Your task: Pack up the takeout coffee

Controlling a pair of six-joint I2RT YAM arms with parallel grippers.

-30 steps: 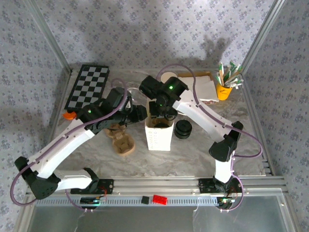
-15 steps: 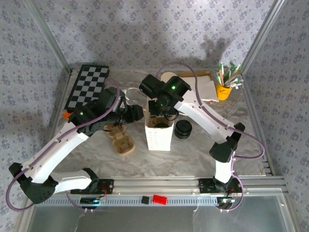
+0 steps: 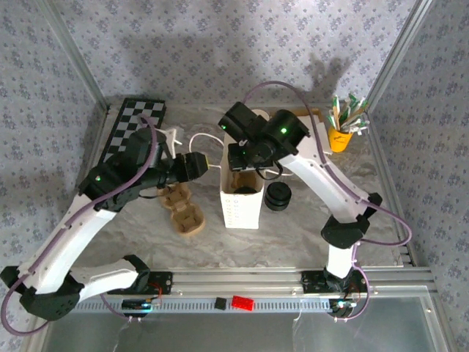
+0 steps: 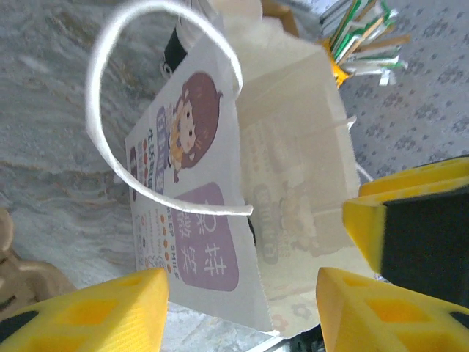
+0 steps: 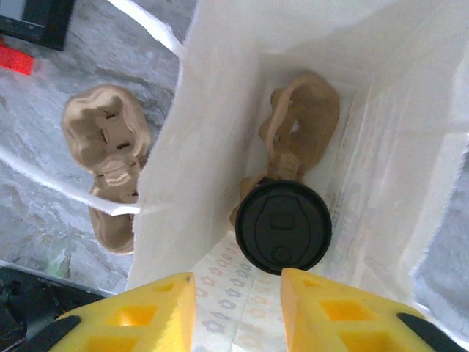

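The right gripper [image 5: 236, 286] had been raised, jaws parted and empty, the takeout coffee [image 5: 283, 227] left beneath it inside the bag [image 5: 410, 110]. The left gripper [image 4: 242, 287], opened, had been withdrawn; packing was not yet complete.

A white paper bag [image 3: 242, 211] stands upright. Black lids [image 3: 278, 196] sit just right of it, cardboard cup carriers [image 3: 185, 215] near its left, a checkerboard [image 3: 130, 132] beyond them.
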